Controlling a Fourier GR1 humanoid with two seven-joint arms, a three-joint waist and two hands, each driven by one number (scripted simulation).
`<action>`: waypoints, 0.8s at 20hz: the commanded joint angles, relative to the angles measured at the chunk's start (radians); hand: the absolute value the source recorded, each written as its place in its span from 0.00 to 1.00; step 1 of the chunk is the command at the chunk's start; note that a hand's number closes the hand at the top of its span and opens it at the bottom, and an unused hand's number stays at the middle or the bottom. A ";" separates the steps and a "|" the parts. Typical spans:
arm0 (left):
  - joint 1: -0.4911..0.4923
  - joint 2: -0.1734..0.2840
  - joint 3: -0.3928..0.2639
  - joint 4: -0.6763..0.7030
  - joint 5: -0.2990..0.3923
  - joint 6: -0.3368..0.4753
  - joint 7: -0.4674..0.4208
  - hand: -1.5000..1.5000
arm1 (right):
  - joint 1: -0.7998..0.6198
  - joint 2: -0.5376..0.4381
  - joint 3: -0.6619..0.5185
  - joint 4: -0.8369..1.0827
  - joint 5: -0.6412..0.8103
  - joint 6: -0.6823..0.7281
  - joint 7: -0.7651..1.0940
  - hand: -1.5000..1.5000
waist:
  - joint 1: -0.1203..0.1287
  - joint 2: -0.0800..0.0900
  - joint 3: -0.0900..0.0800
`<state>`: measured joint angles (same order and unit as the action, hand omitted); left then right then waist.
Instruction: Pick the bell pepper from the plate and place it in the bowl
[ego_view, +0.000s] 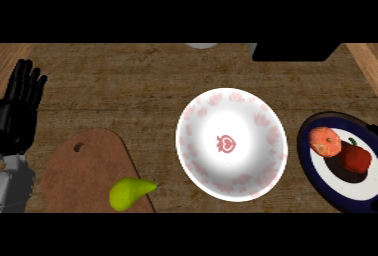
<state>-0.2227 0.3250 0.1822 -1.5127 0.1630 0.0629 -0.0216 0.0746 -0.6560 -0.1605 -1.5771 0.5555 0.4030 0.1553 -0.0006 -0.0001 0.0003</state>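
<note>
The left hand (21, 107) is held up at the left edge, fingers straight and relaxed. The red, shiny pepper (355, 158) is seen on the dark-rimmed plate (308, 161), beside the round white bowl (230, 144).

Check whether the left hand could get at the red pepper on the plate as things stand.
Probably not easily: the left hand rests at the far left edge, while the pepper sits on the plate at the right, beyond the bowl.
</note>
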 joint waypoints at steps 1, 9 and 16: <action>0.028 -0.002 0.020 0.011 0.013 -0.039 -0.019 0.50 | -0.083 0.019 0.009 0.166 0.081 -0.034 -0.080 0.00 | 0.005 0.001 0.000; -0.044 -0.029 0.013 0.033 -0.037 -0.007 0.007 0.50 | -0.124 0.094 0.003 0.156 0.144 0.009 -0.022 0.00 | 0.001 0.000 0.000; -0.022 -0.020 0.032 -0.003 -0.034 -0.034 0.022 0.50 | -0.144 0.101 -0.026 0.292 0.194 -0.014 -0.085 0.00 | 0.001 0.000 0.000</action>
<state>-0.2549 0.3178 0.2229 -1.4773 0.1432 0.0217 -0.0241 -0.0524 -0.5566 -0.1612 -1.3109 0.7388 0.3653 0.0671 0.0010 0.0004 0.0003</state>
